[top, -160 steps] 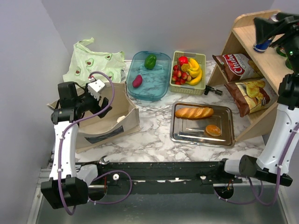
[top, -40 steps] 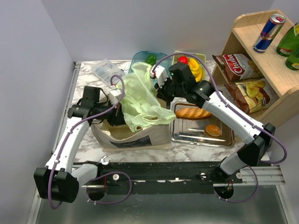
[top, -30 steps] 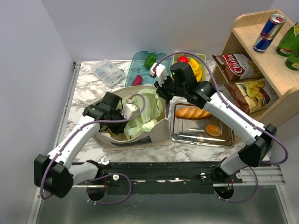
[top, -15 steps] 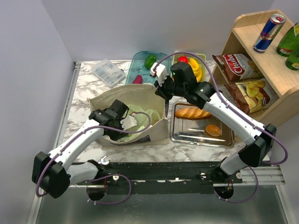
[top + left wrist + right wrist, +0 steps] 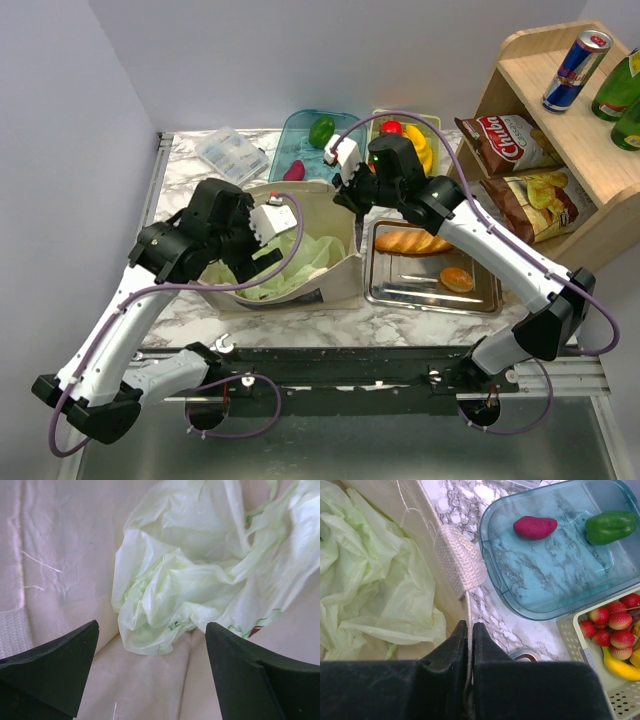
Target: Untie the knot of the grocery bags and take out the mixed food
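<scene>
Presently the pale green bag point(image 5: 175, 595) lies crumpled and loose inside the beige canvas tote point(image 5: 338, 283), which stands at the near left of the marble table point(image 5: 340, 318). I cannot make out the knot in the bunched fabric.

My left gripper point(image 5: 151, 625) hangs in the tote's mouth directly above the green bag, jaws wide apart with nothing between them and clear of the fabric.

My right gripper point(image 5: 470, 625) is at the tote's far right rim, jaws pinched closed on the tote's canvas edge, which runs down between the fingers.

Just beyond the tote, a blue tray point(image 5: 545, 570) holds a magenta oval vegetable point(image 5: 535, 527) and a green bell pepper point(image 5: 611, 526), lying apart. Right of it, a pale perforated basket point(image 5: 570, 640) contains strawberries point(image 5: 615, 625) and bananas point(image 5: 418, 150).

Right of the tote, a metal tray point(image 5: 430, 295) carries a bread loaf point(image 5: 410, 241) and a bun point(image 5: 456, 278).

At far right, a wooden shelf point(image 5: 560, 120) bears two crisp bags point(image 5: 500, 140), a drink can point(image 5: 578, 68) and green bottles point(image 5: 620, 95).
</scene>
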You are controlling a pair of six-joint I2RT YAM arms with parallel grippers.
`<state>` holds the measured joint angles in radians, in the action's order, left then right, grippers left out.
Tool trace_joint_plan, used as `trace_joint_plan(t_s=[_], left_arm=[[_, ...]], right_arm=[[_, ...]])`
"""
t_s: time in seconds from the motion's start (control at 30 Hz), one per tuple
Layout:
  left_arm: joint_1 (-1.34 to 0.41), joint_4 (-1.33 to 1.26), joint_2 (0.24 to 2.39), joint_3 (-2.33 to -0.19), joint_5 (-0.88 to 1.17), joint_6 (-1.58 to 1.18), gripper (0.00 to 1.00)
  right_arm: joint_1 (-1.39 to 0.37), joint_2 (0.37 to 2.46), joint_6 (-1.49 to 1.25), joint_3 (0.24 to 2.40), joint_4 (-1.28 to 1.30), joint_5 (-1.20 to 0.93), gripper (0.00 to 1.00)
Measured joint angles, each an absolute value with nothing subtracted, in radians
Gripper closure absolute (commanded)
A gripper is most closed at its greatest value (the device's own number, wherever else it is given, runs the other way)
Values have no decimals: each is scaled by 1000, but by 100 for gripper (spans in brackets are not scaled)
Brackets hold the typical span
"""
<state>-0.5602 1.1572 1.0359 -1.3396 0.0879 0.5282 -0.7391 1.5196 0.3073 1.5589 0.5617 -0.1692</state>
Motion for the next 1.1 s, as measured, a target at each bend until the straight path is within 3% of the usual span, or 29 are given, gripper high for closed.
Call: trace_joint_plan(t_s=[0.1, 0.3, 0.37, 0.63, 0.73, 0.77, 0.8, 0.9, 0.93, 1.03, 1.1], left_arm=[[-533, 1150, 1023, -1385, 152, 488, 2], [-362, 1073, 971, -1486, 236, 353, 1], [-308, 1048, 977, -1518, 218, 328, 2], [-248, 1028, 1160, -1625, 113, 428, 2], [-242, 1052, 1285, -1671, 137, 477, 16], [-239, 1074, 1327, -1687, 152, 492, 26], [-237, 1098, 1358, -1700, 163, 506, 39], [-216, 1204, 1421, -1726, 223, 553, 95], [-199, 1238, 1425, -1726, 246, 565, 100], [-108, 1320, 1411, -1723, 297, 595, 100], [-10, 1344, 1373, -1699, 310, 620, 100]], right_arm=[[-739, 1514, 307, 1555, 561, -171, 99], [-739, 1511, 305, 1549, 550, -171, 56], [-739, 1510, 304, 1549, 543, -173, 47], [-738, 1488, 303, 1549, 521, -177, 43], [-738, 1482, 295, 1549, 520, -179, 38], [-738, 1481, 293, 1549, 520, -181, 37], [-738, 1480, 289, 1549, 520, -180, 33], [-738, 1475, 284, 1549, 519, -179, 19], [-738, 1473, 284, 1549, 519, -178, 15], [-738, 1462, 279, 1549, 516, -167, 0], [-738, 1451, 271, 1549, 513, -157, 0]])
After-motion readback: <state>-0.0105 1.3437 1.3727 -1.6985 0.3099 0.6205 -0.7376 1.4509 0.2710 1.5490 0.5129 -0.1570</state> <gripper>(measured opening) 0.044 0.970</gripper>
